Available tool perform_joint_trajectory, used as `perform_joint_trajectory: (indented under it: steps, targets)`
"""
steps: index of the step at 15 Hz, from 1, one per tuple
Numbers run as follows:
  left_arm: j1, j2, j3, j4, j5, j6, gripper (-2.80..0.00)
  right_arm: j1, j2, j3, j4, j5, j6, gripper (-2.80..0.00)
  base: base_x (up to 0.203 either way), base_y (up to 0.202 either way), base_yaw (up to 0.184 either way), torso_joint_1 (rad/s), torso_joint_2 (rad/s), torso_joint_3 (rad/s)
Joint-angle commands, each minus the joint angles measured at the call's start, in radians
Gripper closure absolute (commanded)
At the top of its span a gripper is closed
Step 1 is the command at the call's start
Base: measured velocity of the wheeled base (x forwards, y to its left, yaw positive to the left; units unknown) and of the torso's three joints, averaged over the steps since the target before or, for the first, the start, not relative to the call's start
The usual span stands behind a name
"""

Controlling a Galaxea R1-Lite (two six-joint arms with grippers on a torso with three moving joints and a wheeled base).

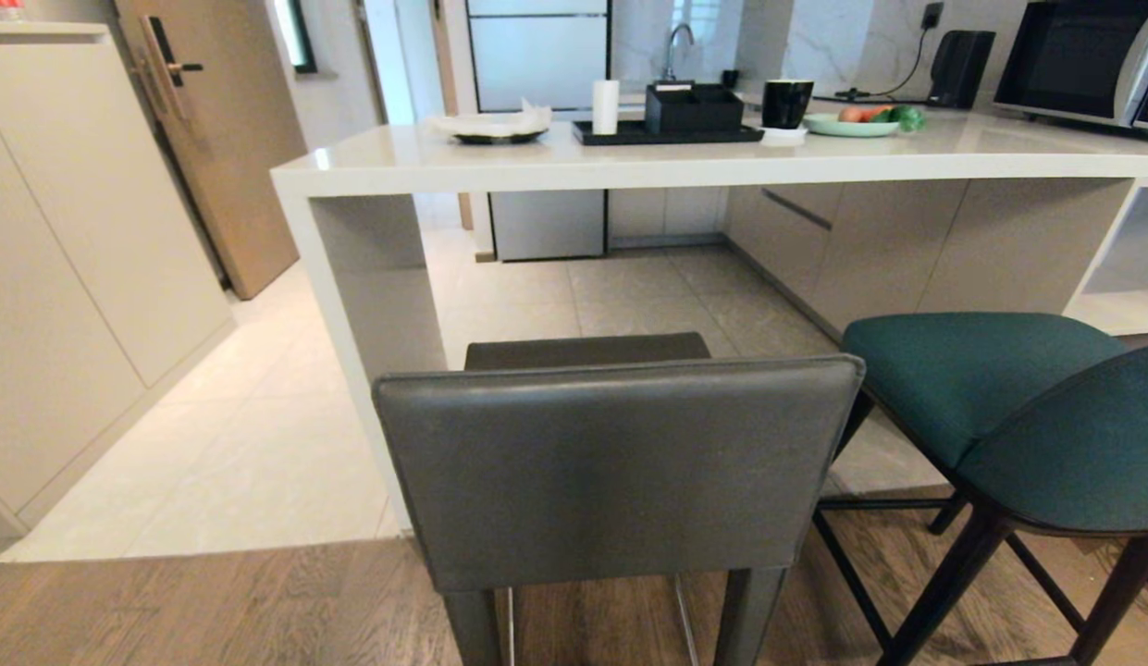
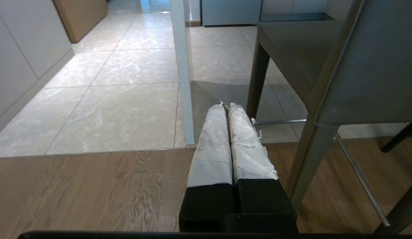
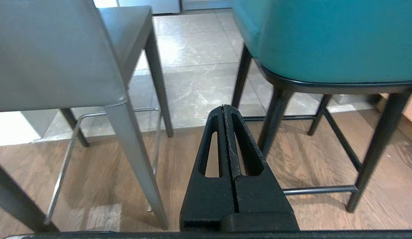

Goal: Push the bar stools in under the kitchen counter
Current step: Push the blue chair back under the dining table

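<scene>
Both stools are pulled out from the kitchen counter (image 1: 629, 162), the grey stool (image 1: 620, 462) by its end-leg corner and the teal stool (image 1: 1018, 416) beside it, while the left gripper (image 2: 228, 108) and right gripper (image 3: 224, 109) hang low with fingers pressed together, probably ready for pushing.

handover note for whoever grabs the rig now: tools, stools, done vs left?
Left tool: shut, empty, low beside the grey stool, touching nothing.
Right tool: shut, empty, low between the two stools, touching nothing.
Grey stool: directly ahead, back towards the robot, seat front near the edge of the kitchen counter, next to its white end leg; back sticks out.
Teal stool: to the right, turned at an angle, mostly out from under the counter.
Done: nothing yet.
Left: push both stools in.
</scene>
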Motion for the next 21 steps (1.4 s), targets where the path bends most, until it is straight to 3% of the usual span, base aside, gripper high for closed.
perform_joint_trajectory:
  steps: [1, 21]
  targets:
    - [0.000, 0.002, 0.023, -0.001, 0.000, 0.000, 0.00, 0.001, -0.001, 0.001, 0.000, 0.000, 0.000, 0.00, 0.000, 0.000, 0.000, 0.000, 0.00, 0.000]
    - [0.000, 0.002, 0.025, -0.001, 0.000, 0.000, 0.00, 0.001, 0.001, 0.001, 0.000, 0.000, 0.007, 0.00, 0.000, -0.185, 0.001, 0.002, 0.00, 0.002]
